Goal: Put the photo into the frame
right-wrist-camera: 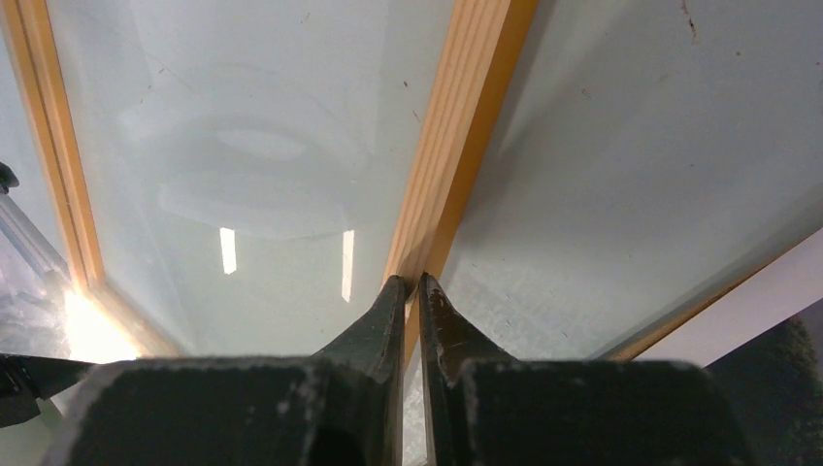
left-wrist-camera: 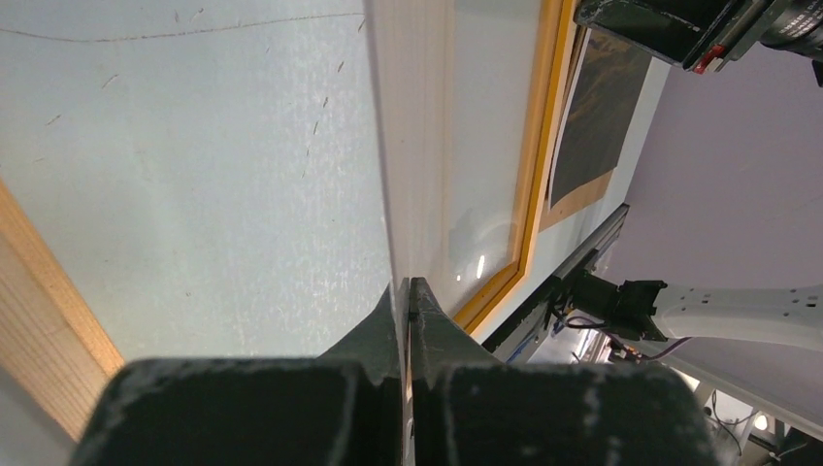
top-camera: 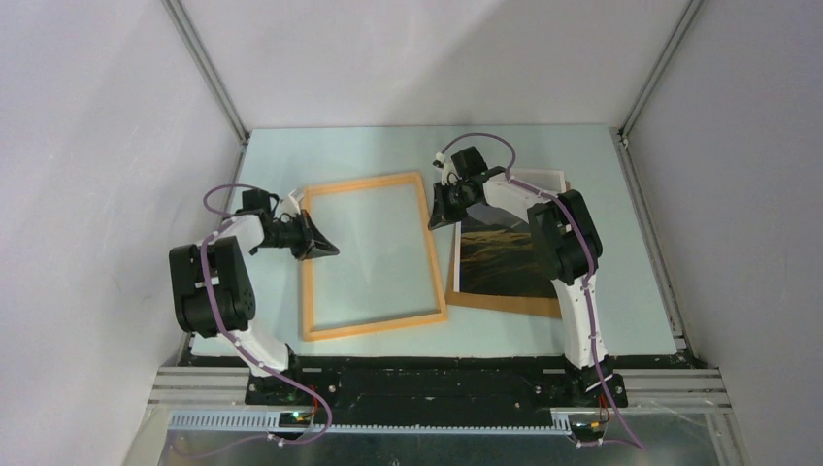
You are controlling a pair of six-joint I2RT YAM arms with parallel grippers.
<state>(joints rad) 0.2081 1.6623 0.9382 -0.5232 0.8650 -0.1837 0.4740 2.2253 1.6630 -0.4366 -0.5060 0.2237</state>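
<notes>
Two closed hands flank the frame (top-camera: pixel 374 321): left hand (top-camera: pixel 330 249) at its left rail, right hand (top-camera: pixel 439 216) opposite.

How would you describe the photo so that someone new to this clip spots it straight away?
On the pale green table, look right of the orange wooden frame. A flat brown board lies there with the photo on top of it. It is the only dark picture: a shadowy landscape, unlike the plain board and the see-through frame.
</notes>
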